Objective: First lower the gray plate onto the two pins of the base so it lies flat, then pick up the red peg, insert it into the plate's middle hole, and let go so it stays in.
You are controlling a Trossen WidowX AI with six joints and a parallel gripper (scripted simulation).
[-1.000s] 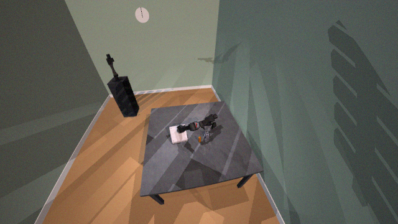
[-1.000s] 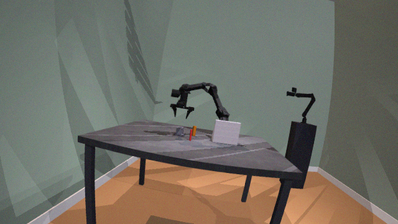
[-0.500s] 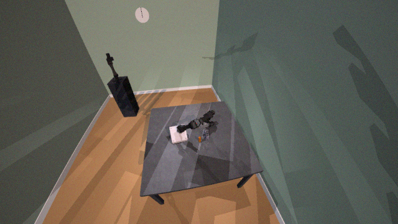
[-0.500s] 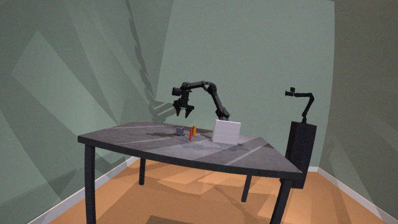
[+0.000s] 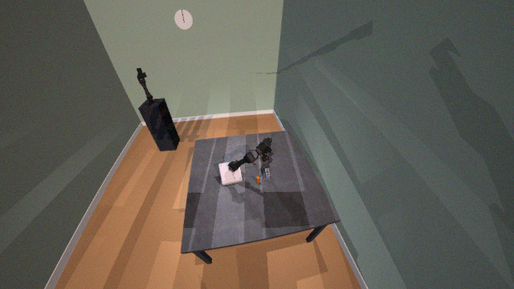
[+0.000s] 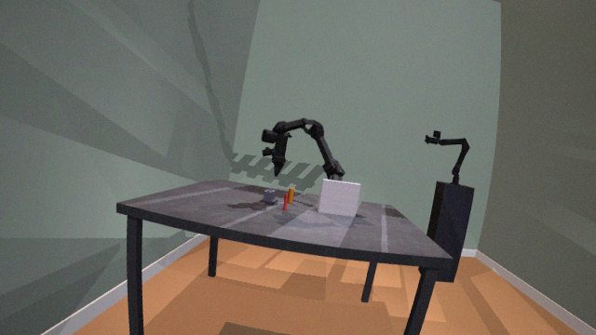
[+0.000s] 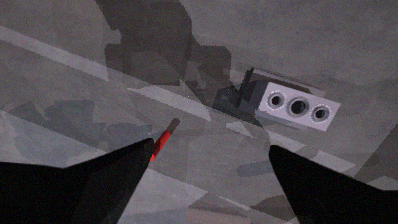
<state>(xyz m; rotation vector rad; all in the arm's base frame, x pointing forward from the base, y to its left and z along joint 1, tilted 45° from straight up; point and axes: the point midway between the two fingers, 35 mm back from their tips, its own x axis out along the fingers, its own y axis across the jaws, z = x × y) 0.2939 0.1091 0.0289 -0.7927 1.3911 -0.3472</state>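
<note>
The gray plate (image 7: 298, 106) (image 5: 267, 173) (image 6: 269, 196) with three holes lies flat on its dark base on the table. In the wrist view it is at the upper right, ahead of my fingers. The red peg (image 7: 162, 142) (image 6: 285, 201) stands upright on the table, close to my left finger in the wrist view. My gripper (image 7: 210, 147) (image 6: 277, 171) (image 5: 265, 164) is open wide and empty. It hangs well above the table, between the plate and the peg, touching neither.
An orange peg (image 6: 291, 195) (image 5: 258, 179) stands just beside the red one. A white box (image 5: 230, 173) (image 6: 340, 197) sits by the arm's base. A black stand (image 5: 159, 122) (image 6: 449, 219) with a camera arm is on the floor beyond the table (image 5: 241, 217).
</note>
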